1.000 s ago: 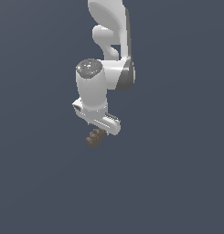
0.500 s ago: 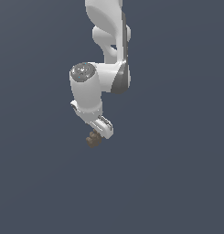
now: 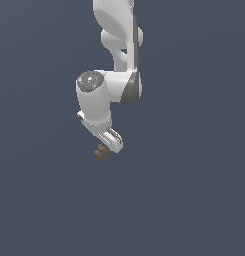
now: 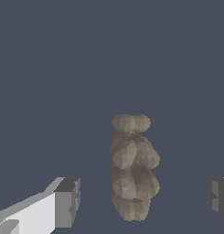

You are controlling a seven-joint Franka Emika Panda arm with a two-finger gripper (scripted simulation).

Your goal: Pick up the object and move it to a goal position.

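Wrist view shows the object as a brown, knobbly stack of rounded lumps standing between the two grey fingertips, which are spread wide with clear gaps on both sides of it; neither pad touches it. The gripper is thus apart around the object, not clamped. From the exterior view, the white arm reaches down over a plain dark blue-grey floor, and the object sits directly beneath the gripper, partly covered by it and poking out on the exterior view's left.
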